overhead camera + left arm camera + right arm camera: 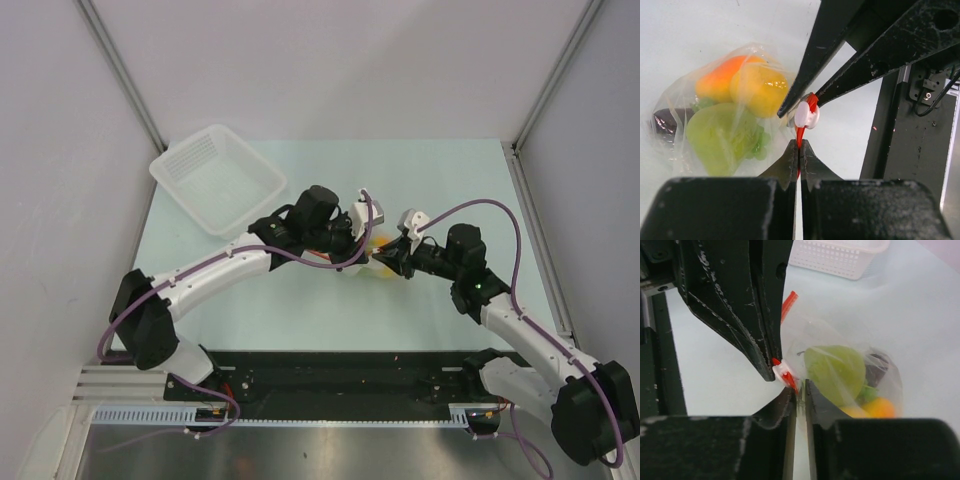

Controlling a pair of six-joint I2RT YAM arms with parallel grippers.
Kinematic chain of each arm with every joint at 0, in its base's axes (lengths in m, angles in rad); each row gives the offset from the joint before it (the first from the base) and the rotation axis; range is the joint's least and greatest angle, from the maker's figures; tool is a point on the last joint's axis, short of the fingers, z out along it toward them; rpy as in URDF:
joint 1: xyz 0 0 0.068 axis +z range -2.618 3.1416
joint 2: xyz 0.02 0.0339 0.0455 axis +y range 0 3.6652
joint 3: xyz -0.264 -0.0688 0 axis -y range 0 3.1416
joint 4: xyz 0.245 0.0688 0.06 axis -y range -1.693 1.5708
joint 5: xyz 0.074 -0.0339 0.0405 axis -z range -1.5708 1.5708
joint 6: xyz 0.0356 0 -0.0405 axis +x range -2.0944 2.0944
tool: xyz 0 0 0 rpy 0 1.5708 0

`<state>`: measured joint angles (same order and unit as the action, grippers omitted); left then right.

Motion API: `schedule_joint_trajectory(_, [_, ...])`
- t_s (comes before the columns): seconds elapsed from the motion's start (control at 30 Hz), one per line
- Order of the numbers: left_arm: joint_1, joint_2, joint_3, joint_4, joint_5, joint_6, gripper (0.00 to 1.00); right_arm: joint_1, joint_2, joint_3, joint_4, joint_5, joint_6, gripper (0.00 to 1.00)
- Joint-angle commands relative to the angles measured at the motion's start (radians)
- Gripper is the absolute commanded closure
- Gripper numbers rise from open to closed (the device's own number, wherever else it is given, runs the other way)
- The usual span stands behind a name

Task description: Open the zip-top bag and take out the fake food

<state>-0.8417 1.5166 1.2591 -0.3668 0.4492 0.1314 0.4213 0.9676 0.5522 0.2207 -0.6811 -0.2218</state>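
Op 1: "My left gripper (799,150) is pressed on the red zip strip (800,134); right gripper (799,392) pinches it too."
Op 2: "Crinkly clear zip-top bag (677,92), glossy fake food (720,135) inside, right of the slotted basket (215,180)."

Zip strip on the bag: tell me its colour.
Red-orange; the zip strip shows best in the left wrist view.
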Motion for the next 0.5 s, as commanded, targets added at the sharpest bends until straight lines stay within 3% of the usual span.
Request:
schedule_joint_trajectory(0.0, [0.006, -0.004, 0.048, 0.008, 0.042, 0.013, 1.0, -0.001, 0.002, 0.046, 0.04, -0.029, -0.028, 0.94])
schedule_joint_trajectory(0.07, [0.006, -0.01, 0.048, 0.011, 0.023, 0.007, 0.95, -0.006, 0.01, 0.049, 0.023, -0.034, -0.036, 1.0])
schedule_joint_trajectory(0.1, [0.007, -0.016, 0.043, 0.018, 0.019, -0.004, 0.78, -0.007, 0.01, 0.049, 0.011, -0.038, -0.04, 1.0])
schedule_joint_trajectory(0.17, [0.007, -0.042, 0.014, 0.055, 0.019, -0.006, 0.64, -0.007, 0.006, 0.051, 0.002, -0.04, -0.037, 1.0])
schedule_joint_trajectory(0.2, [0.007, -0.052, 0.002, 0.074, 0.011, -0.01, 0.47, -0.013, 0.005, 0.052, -0.018, -0.05, -0.036, 1.0])
schedule_joint_trajectory(0.23, [0.006, -0.071, -0.009, 0.11, 0.005, -0.013, 0.44, -0.018, 0.005, 0.06, -0.03, -0.078, -0.036, 1.0])
schedule_joint_trajectory(0.33, [0.006, -0.093, -0.038, 0.166, 0.0, -0.009, 0.42, -0.042, 0.014, 0.074, -0.06, -0.141, -0.018, 1.0])
schedule_joint_trajectory(0.47, [0.004, -0.105, -0.066, 0.232, 0.011, 0.004, 0.51, -0.053, 0.034, 0.09, -0.078, -0.164, -0.014, 1.0])
